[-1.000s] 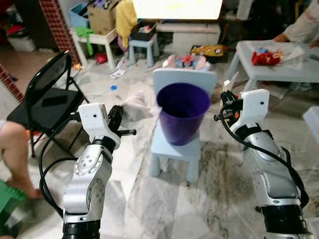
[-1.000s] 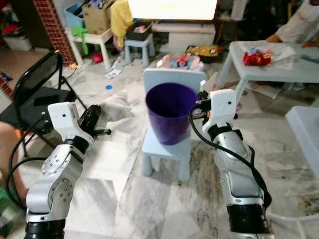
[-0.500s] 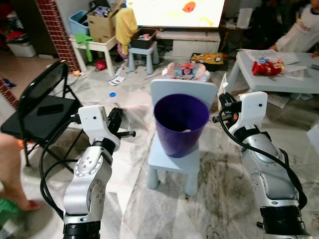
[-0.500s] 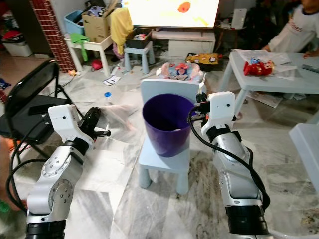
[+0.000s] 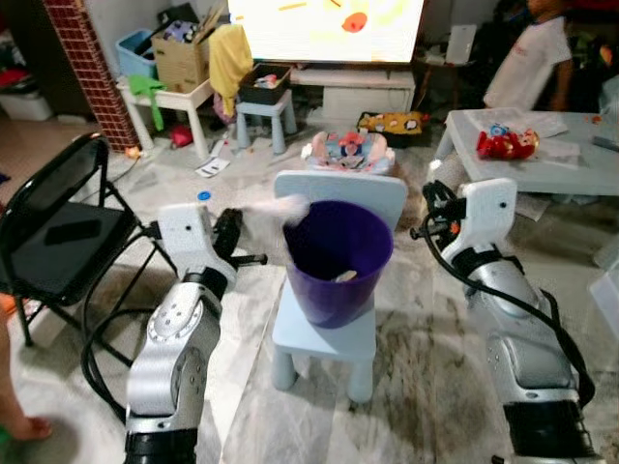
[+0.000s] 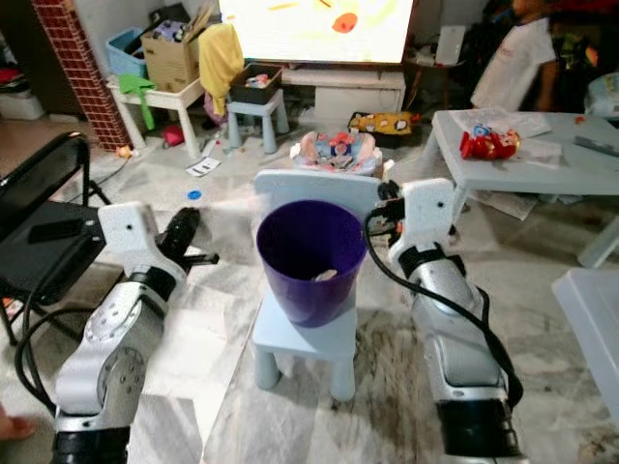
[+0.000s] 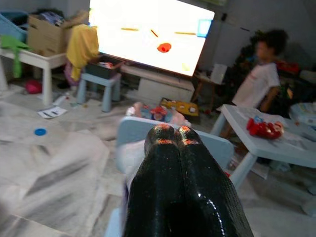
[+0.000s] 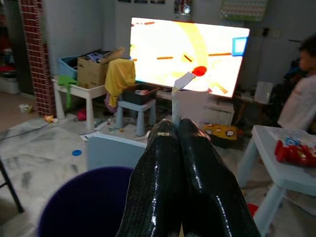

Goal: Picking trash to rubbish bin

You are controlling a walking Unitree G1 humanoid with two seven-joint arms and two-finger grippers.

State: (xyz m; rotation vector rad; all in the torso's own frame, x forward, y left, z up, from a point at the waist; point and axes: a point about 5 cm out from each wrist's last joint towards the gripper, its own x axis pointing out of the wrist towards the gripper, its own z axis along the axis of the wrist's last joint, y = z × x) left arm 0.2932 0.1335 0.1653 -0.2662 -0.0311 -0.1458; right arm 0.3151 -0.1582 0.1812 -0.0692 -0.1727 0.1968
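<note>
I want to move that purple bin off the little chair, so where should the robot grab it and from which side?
Grip the rim of the purple bin, probably from above, one finger inside and one outside. It stands upright and open-topped on the small blue chair, and its wall looks too wide to span. Take the near or side rim, since the chair's backrest stands behind it. The right gripper is closest.

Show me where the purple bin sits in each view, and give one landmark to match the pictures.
Left eye view: bin at centre, on the small chair.
Right eye view: bin at centre, on the same chair.
Left wrist view: not clearly visible; the shut left tool covers that spot.
Right wrist view: bin at lower left, beside the shut right tool.
Shared landmark: the bright TV.
</note>
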